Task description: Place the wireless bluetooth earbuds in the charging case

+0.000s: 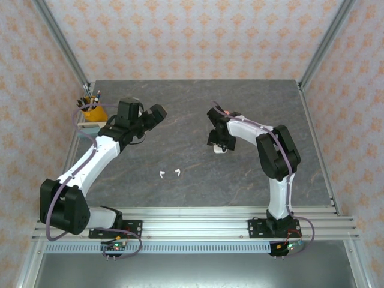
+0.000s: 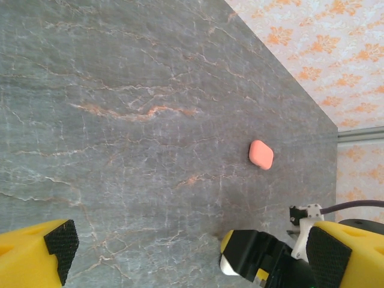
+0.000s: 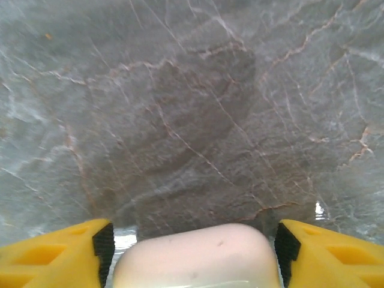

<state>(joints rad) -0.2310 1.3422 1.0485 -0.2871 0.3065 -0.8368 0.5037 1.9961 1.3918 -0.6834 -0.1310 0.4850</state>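
Near centre of desk (image 1: 240, 186), right claw (image 3: 192, 243) straddled white case (image 3: 195, 261), pads close on both sides, grip uncertain; left claw (image 2: 192, 252) gaped wide, empty; two white earbuds (image 1: 162, 174) lay toward near edge.

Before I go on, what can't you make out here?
White case: open or shut unknown; the right wrist view's bottom edge cuts it off.
Right hand: gripping it, just touching it or just beside it, unclear there.
Two white earbuds: too small in the top view to read orientation.
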